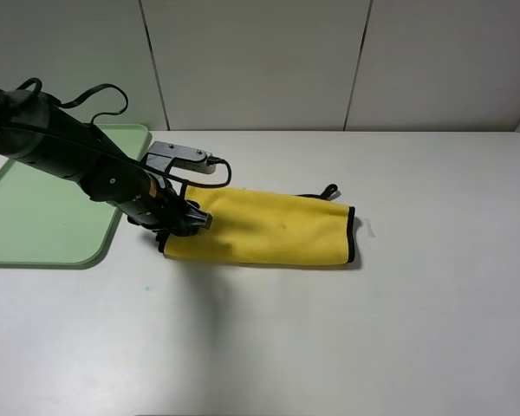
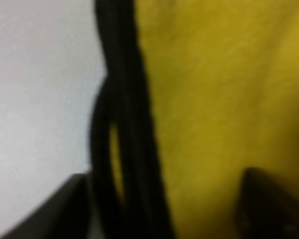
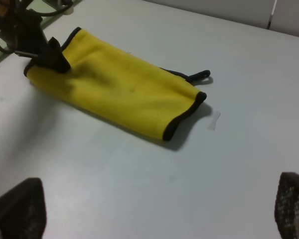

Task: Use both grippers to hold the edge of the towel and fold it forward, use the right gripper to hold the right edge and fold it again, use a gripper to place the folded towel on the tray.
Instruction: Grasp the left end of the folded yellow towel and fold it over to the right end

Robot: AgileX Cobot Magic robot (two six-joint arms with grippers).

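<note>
I am looking down from the high camera. The yellow towel (image 1: 277, 227) is lying flat in the middle of the white table (image 1: 347, 347), folded into a long strip with a black border. It is not on the tray. The green tray (image 1: 35, 217) is sitting at 9 o'clock from the towel, near it but not touching.

The left arm (image 1: 61, 143) is reaching in from 10 o'clock. The left gripper (image 1: 193, 222) is pressing down at the towel's 9 o'clock end. In the left wrist view its two dark fingers (image 2: 55, 214) are standing apart, and the towel's black edge is running between them. The picture is very blurry, so I cannot tell if the fingers are touching the cloth.

The right gripper (image 3: 157, 219) is hanging up off the table, well apart from the towel, with its jaws spread wide and holding nothing.

A little black loop (image 1: 329, 190) is sticking out at the towel's 1 o'clock corner. A tiny white scrap (image 1: 370, 230) is lying just beside the 3 o'clock end.
</note>
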